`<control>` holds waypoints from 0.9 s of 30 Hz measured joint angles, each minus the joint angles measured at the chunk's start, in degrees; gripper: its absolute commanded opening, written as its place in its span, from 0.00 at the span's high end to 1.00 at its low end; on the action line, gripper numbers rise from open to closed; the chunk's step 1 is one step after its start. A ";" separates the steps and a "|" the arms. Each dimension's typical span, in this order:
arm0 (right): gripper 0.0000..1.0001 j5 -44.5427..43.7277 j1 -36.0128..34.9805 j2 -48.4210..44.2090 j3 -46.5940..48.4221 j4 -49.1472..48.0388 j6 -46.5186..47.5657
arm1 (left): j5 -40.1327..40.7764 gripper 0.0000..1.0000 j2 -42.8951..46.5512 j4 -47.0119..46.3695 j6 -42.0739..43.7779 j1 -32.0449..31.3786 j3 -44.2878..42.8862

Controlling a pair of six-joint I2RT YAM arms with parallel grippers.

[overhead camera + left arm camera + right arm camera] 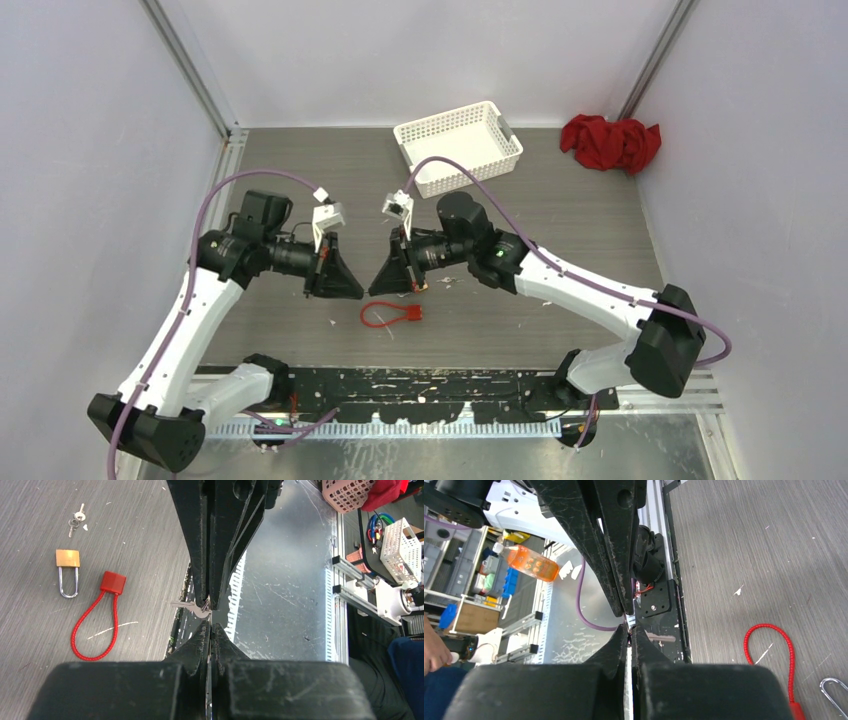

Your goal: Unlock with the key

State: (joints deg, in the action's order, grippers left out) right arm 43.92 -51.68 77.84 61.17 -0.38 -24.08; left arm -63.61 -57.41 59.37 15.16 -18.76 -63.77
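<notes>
My two grippers point at each other above the table, their tips almost touching. My right gripper (372,290) (629,628) is shut on a small silver key (187,606), whose blade sticks out sideways. My left gripper (360,293) (210,625) is shut, its tips also holding the key. A brass padlock (67,559) with its steel shackle closed lies flat on the table. In the top view it is mostly hidden under the right gripper. A red cable lock (390,315) (112,582) lies beside it.
A small bunch of keys (76,522) lies on the table beyond the padlock. A white basket (458,145) stands at the back and a red cloth (610,140) lies at the back right. The black base rail (440,385) runs along the near edge.
</notes>
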 measured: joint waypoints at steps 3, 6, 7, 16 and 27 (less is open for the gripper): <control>0.99 -0.81 0.00 -0.37 -0.02 0.22 0.11 | -0.04 0.98 -0.26 0.00 -0.07 0.00 -0.04; 0.99 -1.75 0.00 -0.87 -0.33 0.22 0.13 | 0.00 0.67 -0.33 -0.24 -0.04 0.00 -0.22; 0.99 -1.92 0.00 -1.14 -0.48 0.22 0.13 | 0.26 0.50 -0.33 -0.37 -0.02 0.00 -0.26; 0.99 -5.90 1.36 -5.73 -5.16 0.72 0.11 | 7.56 0.15 -2.80 -0.57 1.77 0.00 -3.06; 0.99 -12.87 13.38 -16.44 -14.12 12.79 -0.92 | 23.91 0.14 -23.54 -3.89 10.86 -5.14 -4.07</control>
State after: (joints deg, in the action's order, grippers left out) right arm 31.05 -38.30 61.41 47.05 12.40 -24.99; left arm -39.70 -80.95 55.48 26.02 -23.90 -67.83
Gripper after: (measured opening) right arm 0.042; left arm 0.803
